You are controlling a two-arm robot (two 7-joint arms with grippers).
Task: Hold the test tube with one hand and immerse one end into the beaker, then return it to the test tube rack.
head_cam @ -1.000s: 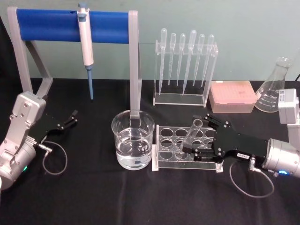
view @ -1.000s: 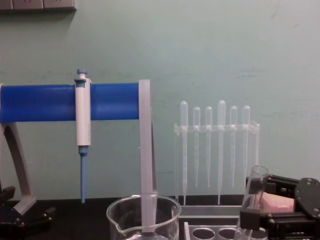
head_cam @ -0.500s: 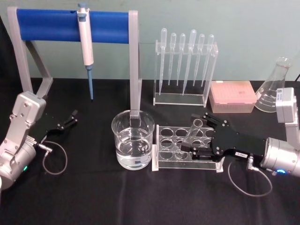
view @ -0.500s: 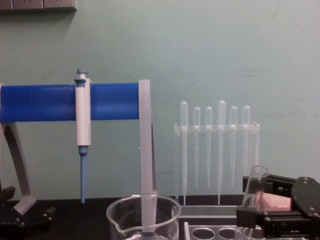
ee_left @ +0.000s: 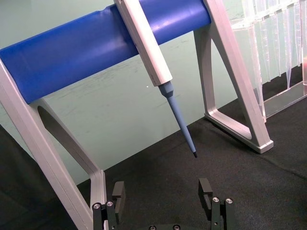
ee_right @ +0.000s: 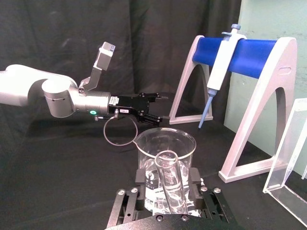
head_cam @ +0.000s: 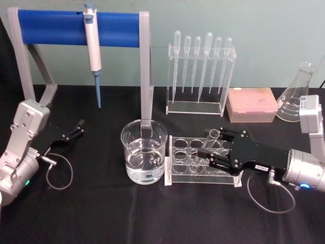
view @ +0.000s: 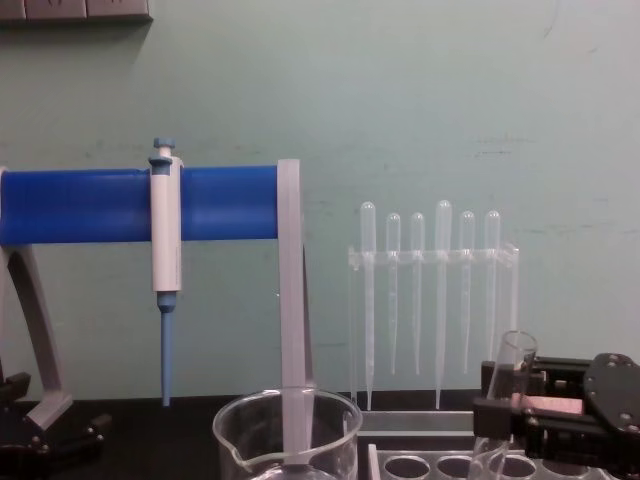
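The test tube [head_cam: 208, 145] leans in the clear tube rack [head_cam: 177, 152], its rounded end down in a hole and its open rim tilted away from the beaker. My right gripper [head_cam: 208, 155] is closing around the tube; in the right wrist view the test tube [ee_right: 170, 182] stands between the two black fingers [ee_right: 142, 184]. The beaker [head_cam: 144, 157], holding clear water, stands just left of the rack. In the chest view the test tube [view: 510, 385] rises beside the right gripper [view: 500, 420]. My left gripper [head_cam: 76, 129] rests open at the far left, with nothing in it.
A blue-barred stand [head_cam: 76, 23] carries a white-and-blue micropipette [head_cam: 92, 46] behind the beaker. A clear holder of thin pipettes [head_cam: 200, 71], a pink box [head_cam: 251, 104] and a conical flask [head_cam: 297, 96] line the back right. Black cloth covers the table.
The right gripper has begun to close around the tube, and the tube stands as it did before. The left arm has stayed put.
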